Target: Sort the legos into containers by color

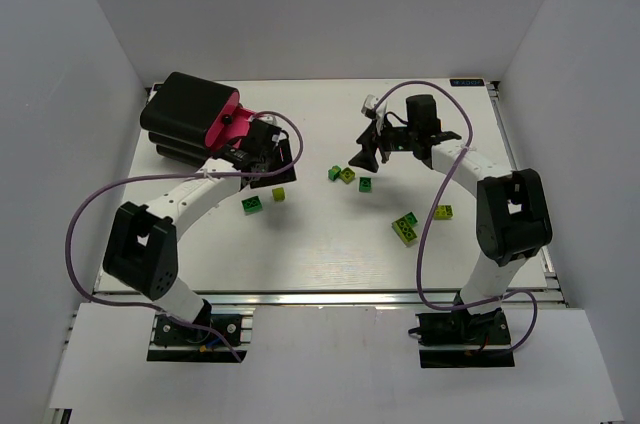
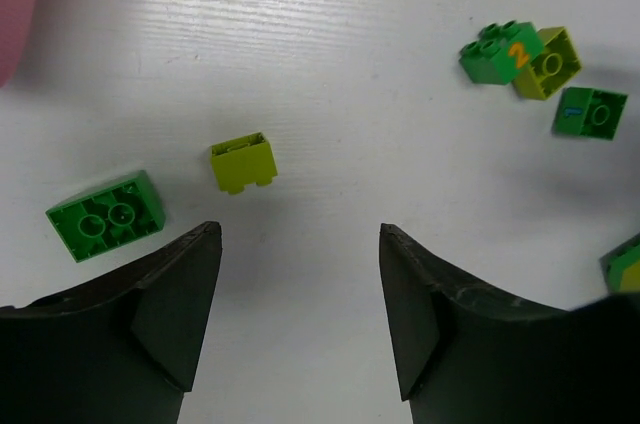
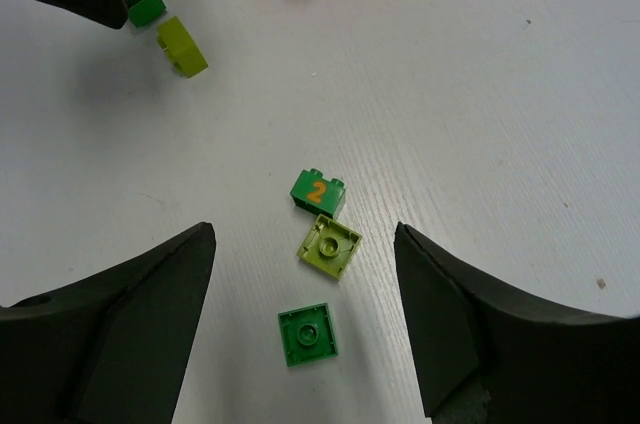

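**Bricks sitting right under both claws, nothing grabbed yet**

Claws first: the left claw [image 2: 300, 236] and the right claw [image 3: 302, 232] were both spread wide with nothing in them, hovering over the white bench [image 2: 330, 4].

In the left wrist view, a yellow-green brick [image 2: 243, 161] lay just up-frame and a bit left of the gap. Its long side ran roughly across the frame, the same way the jaws close. I'd guess a small nudge forward and left was all it needed. A dark green brick [image 2: 105, 214] sat at the left edge, just beside the left finger.

In the right wrist view, three bricks ran in a string down the middle. A green "2" brick [image 3: 318, 191] was on top, a lime brick [image 3: 330, 247] sat almost dead between the fingertips, and a flat green brick [image 3: 308, 334] was below.

From the top view, the pink drawer [image 1: 225, 126] in the black cabinet [image 1: 185, 104] sat upper left, right next to the left claw and well apart from the right one. So the left arm looked like the easier drop-off.
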